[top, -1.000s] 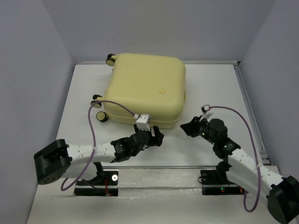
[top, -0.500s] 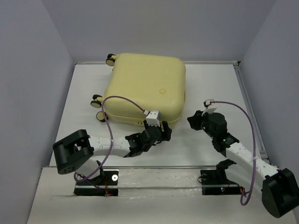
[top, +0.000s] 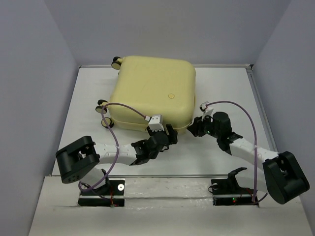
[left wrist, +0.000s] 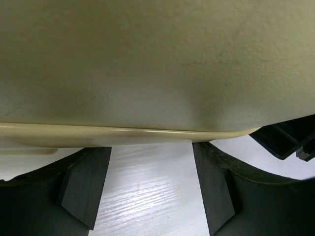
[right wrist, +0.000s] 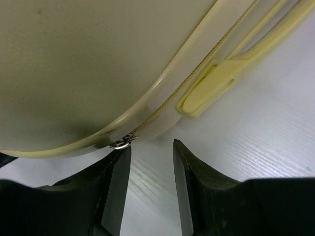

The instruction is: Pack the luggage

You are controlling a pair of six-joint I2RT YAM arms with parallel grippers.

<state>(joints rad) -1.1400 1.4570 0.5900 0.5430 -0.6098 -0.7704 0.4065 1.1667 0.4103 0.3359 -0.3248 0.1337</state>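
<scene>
The luggage point(top: 152, 93) is a pale yellow hard-shell suitcase lying flat and closed at the back of the table, wheels point(top: 105, 109) on its left side. My left gripper point(top: 170, 136) is open and empty, its fingertips right at the suitcase's near edge point(left wrist: 147, 132). My right gripper point(top: 193, 129) is open and empty at the near right corner of the case point(right wrist: 98, 73). A small metal zipper pull point(right wrist: 123, 142) sits at the tip of its left finger point(right wrist: 115, 182). A yellow side handle point(right wrist: 216, 78) shows just beyond.
White table surface point(top: 221, 88) to the right of the suitcase. Grey walls enclose the back and both sides. A raised rail point(top: 263, 113) runs along the table's right edge. The arm bases point(top: 103, 189) stand at the near edge.
Both grippers have moved forward to the suitcase's near edge. The right one swung left to the near right corner. The suitcase has not moved.
</scene>
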